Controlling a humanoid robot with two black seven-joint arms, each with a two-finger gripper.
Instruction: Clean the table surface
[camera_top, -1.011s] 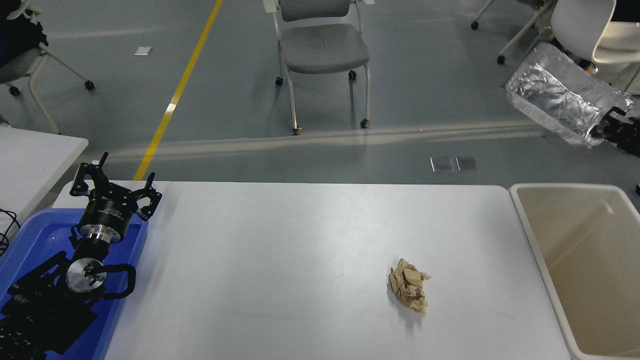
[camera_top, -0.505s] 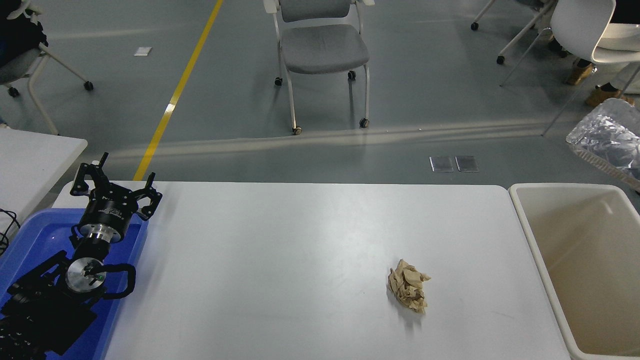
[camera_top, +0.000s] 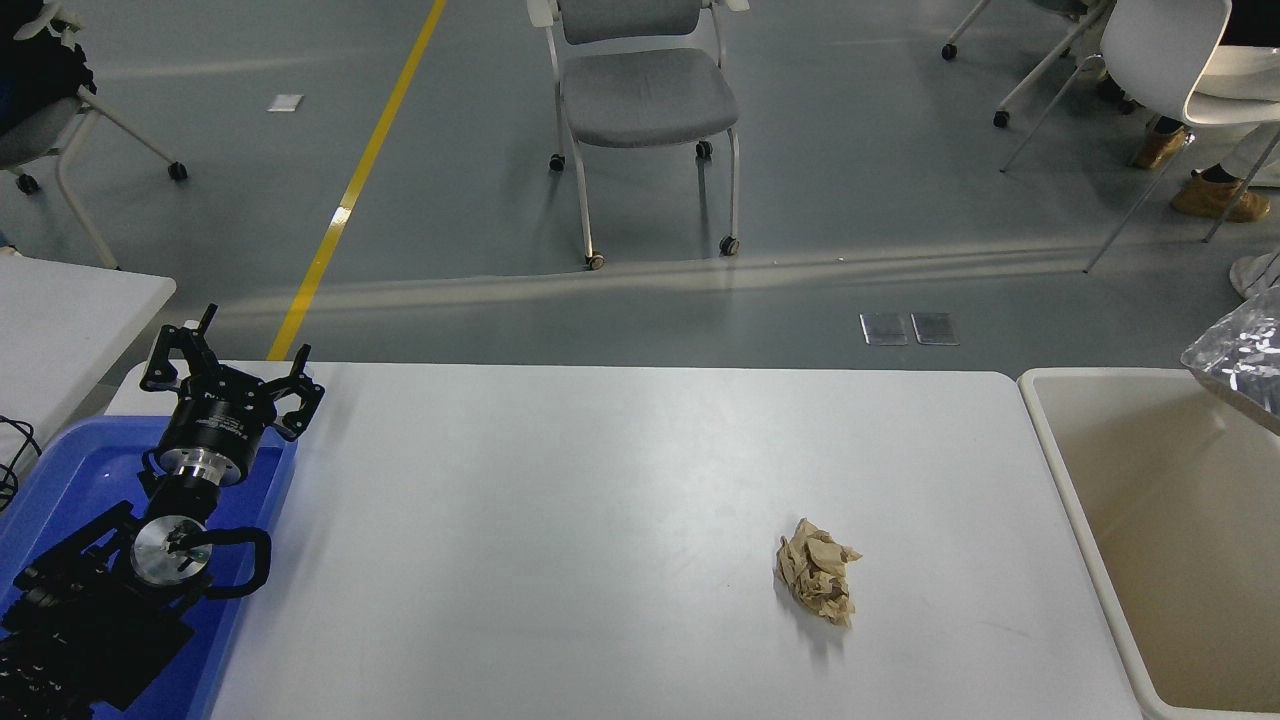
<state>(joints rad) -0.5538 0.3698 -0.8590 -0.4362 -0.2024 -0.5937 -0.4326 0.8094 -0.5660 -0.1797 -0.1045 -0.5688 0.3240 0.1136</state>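
Head view: no brand, label or writing can be read anywhere; the small print on the left gripper's body is too blurred to make out.

The foil tray (camera_top: 1238, 362) shows only as a crinkled silver corner at the right edge, above the far right part of the beige bin (camera_top: 1075, 500). Half a second ago more of it was in view and it sat higher, and a second ago it was held up well left of there by the right gripper. That gripper is out of the picture now.

The table (camera_top: 600, 480) fills the middle of the view, its white surface glossy. One crumpled ball of brown paper (camera_top: 817, 582) lies on it, right of centre and toward the near side, well apart from the bin, and it has not shifted.

The left gripper (camera_top: 229, 378) is parked at the near left over one blue tray (camera_top: 70, 470), its jaws spread wide and holding nothing, unchanged.

On the floor beyond stand several chairs and one yellow line (camera_top: 355, 185).
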